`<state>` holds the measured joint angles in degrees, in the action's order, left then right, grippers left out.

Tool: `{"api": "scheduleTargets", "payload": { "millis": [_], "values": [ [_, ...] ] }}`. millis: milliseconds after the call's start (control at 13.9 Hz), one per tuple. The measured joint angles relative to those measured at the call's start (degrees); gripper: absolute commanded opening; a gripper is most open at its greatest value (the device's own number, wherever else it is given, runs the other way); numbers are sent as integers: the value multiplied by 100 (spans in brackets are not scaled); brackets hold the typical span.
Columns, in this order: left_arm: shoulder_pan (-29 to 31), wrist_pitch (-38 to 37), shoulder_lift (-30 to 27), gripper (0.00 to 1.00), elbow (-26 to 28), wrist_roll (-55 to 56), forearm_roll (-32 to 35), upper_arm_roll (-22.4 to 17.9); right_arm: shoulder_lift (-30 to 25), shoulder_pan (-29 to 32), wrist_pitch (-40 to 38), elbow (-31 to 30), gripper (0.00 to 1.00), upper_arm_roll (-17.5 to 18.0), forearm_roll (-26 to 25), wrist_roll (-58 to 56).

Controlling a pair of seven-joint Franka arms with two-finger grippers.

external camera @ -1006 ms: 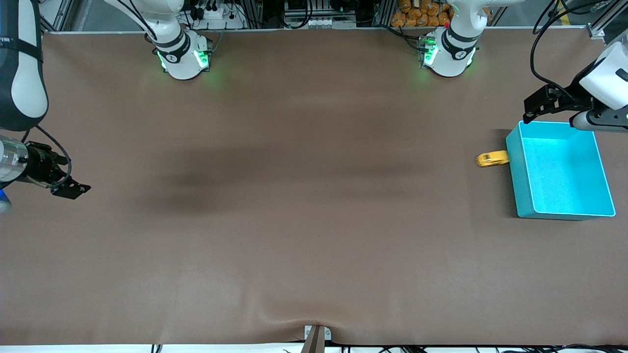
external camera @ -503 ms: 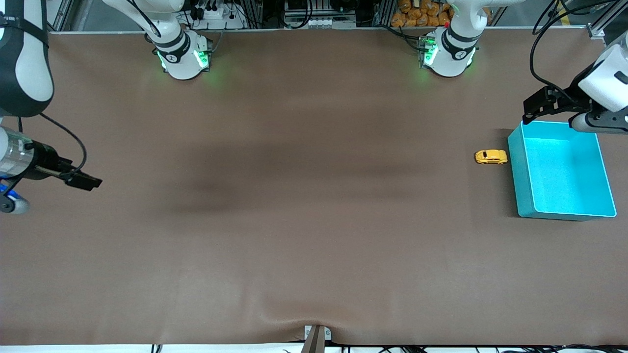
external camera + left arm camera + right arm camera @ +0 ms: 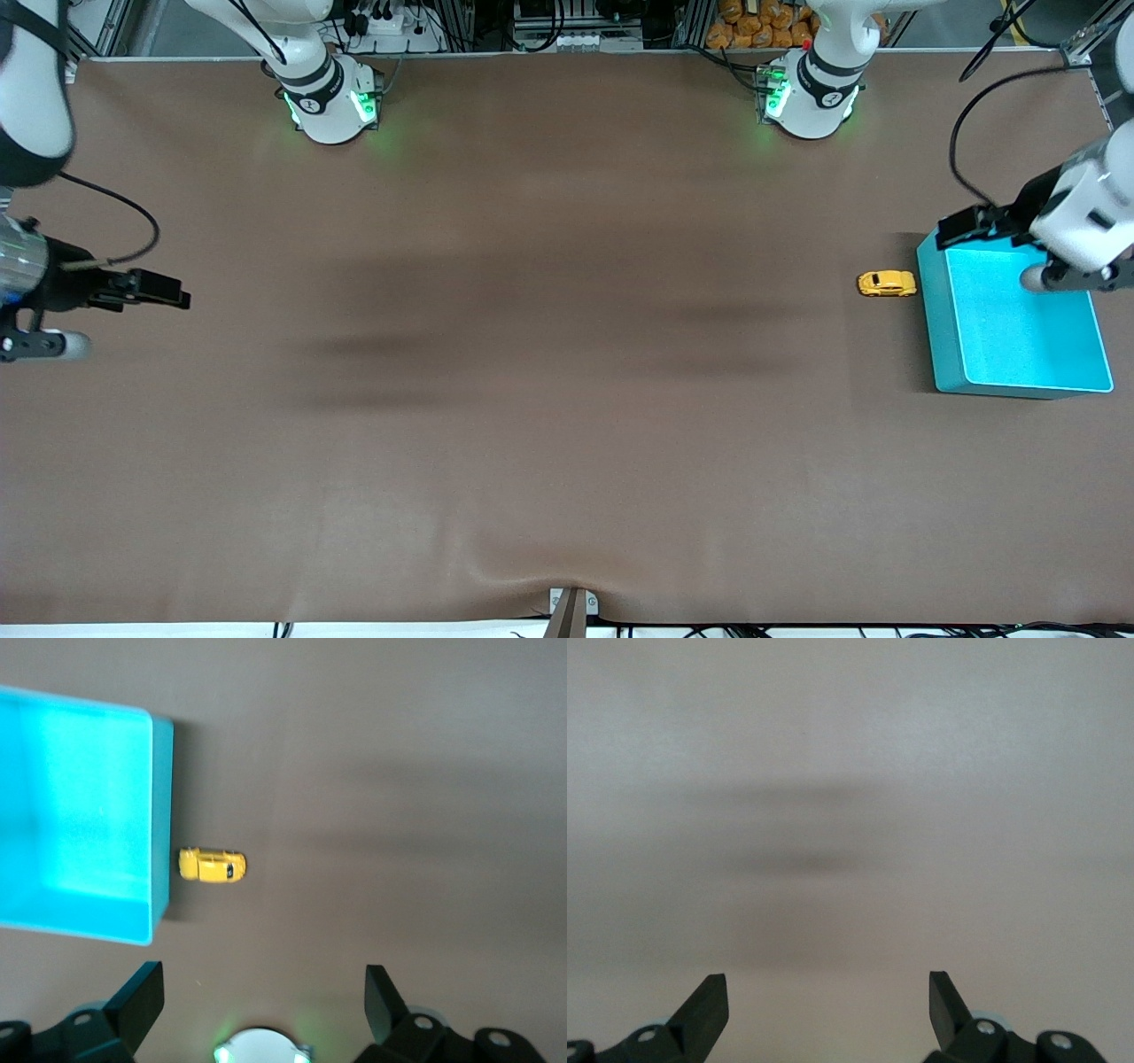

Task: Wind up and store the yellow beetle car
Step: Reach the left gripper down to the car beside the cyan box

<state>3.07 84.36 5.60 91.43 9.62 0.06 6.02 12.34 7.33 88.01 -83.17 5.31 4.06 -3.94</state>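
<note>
The yellow beetle car (image 3: 886, 283) stands on its wheels on the brown table, close beside the wall of the teal bin (image 3: 932, 310) that faces the right arm's end. A narrow gap shows between them. My left gripper (image 3: 963, 227) is open and empty, up in the air over the bin's corner nearest the car. In the left wrist view the car (image 3: 213, 865) lies beside the bin's wall (image 3: 161, 815), ahead of my open left gripper (image 3: 262, 1001). My right gripper (image 3: 161, 291) is open and empty over bare table at the right arm's end, and its wrist view (image 3: 826, 1003) shows only table.
The bin has nothing in it. The brown table cover (image 3: 567, 399) has a small wrinkle at its edge nearest the front camera. The two arm bases (image 3: 332, 102) (image 3: 811, 97) stand along the edge farthest from the front camera.
The car, blurred against the bin one second ago, now stands still just off its wall. My left gripper has come over the bin's corner. My right gripper has shifted and turned.
</note>
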Motion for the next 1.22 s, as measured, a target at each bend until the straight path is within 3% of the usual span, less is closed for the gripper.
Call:
{"api": "scheduleTargets", "payload": {
  "millis": [431,575,862,1222],
  "values": [
    [28,597,223,100,957,847,0,57,-852,-67,-119,-391,100,38,48,-124],
    [41,1368,118,100,1667,1273,0,60,-1176,-175,-81,-712,100,-28,48,-124],
    [41,2967,61,100,3073,2236,0,108,-1436,-681,101,-1056,100,-643,45,-143],
    [198,4716,56,100,4253,3552,0,104,-1434,-701,313,-1041,100,-690,24,-179]
  ]
}}
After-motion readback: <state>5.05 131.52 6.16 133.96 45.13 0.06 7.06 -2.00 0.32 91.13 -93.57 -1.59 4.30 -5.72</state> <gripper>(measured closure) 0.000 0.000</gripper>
